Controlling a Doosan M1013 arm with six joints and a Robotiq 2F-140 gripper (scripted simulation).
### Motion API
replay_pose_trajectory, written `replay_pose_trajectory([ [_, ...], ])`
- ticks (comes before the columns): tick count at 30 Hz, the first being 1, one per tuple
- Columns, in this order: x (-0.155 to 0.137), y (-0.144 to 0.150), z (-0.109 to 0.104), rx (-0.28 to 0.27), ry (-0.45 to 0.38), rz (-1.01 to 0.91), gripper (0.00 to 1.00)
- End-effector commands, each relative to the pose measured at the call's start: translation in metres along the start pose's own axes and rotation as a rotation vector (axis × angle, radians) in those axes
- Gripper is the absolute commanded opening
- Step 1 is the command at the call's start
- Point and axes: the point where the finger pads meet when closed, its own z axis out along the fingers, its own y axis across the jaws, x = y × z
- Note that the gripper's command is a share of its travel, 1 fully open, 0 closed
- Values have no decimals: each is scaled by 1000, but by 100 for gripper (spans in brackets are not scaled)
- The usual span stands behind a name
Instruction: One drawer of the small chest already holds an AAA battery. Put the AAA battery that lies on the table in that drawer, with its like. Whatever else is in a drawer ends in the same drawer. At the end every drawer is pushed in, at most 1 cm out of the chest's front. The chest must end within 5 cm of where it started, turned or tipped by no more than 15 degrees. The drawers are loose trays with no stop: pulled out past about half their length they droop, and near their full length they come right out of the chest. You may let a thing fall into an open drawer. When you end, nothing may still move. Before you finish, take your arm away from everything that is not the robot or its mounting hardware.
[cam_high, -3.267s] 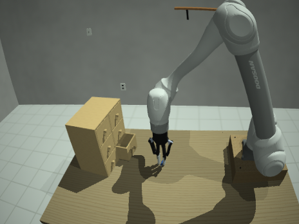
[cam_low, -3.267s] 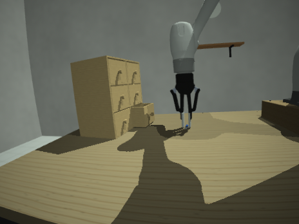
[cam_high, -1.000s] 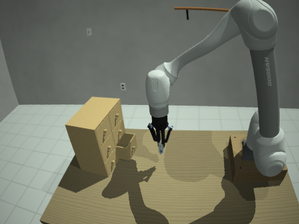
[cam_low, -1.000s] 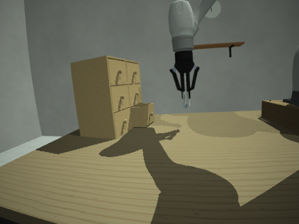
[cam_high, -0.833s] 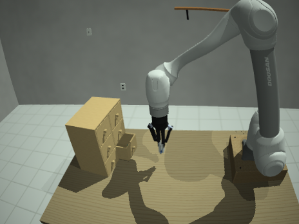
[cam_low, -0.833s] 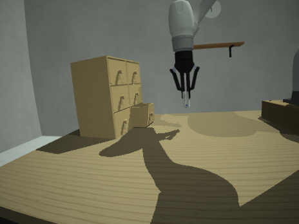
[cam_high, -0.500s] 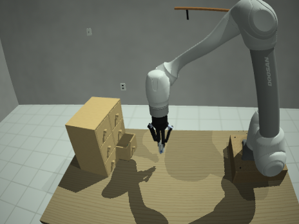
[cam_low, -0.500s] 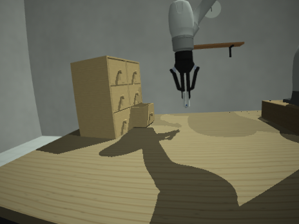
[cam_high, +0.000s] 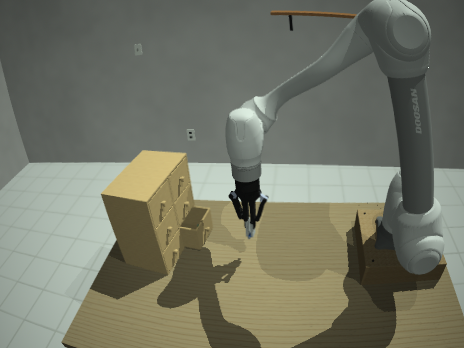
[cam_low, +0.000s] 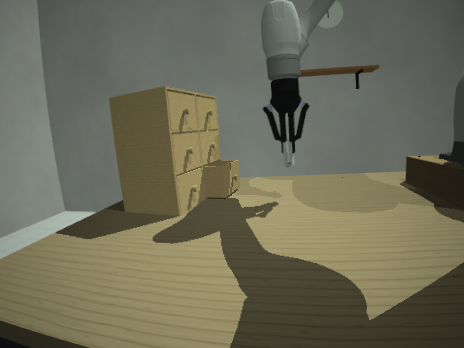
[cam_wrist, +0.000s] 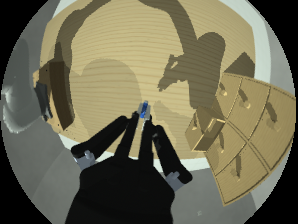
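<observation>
- Black two-finger gripper (cam_low: 288, 156): I have it clamped on the small pale blue-tipped AAA battery (cam_low: 288, 160), which hangs high above the striped wooden table (cam_low: 310, 240), well clear of it.
- Handling, as I judge it: light, rigid and smooth (a round cell can roll or slip between flat pads), so I keep the pinch across its barrel near the middle.
- Axis: the battery's long axis runs close to level, its ends sticking out at the sides of the fingertips (cam_high: 249, 231).
- Open tan wooden drawer (cam_low: 220, 178): lower right, pulled partly out, down and to one side of the gripper.
- Small tan wooden chest (cam_high: 145, 200): upright, its other drawers closed.
</observation>
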Motion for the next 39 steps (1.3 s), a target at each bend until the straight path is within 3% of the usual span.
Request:
replay_pose_trajectory([
  [1, 1, 2, -3, -1, 3, 47, 3],
  [16, -14, 46, -3, 2, 28, 949, 3],
  [18, -14, 46, -3, 2, 28, 949, 3],
  [19, -15, 48, -3, 3, 29, 1093, 3],
  [27, -17, 52, -3, 3, 6, 1522, 3],
  [39, -16, 52, -27, 2, 3, 1535, 3],
])
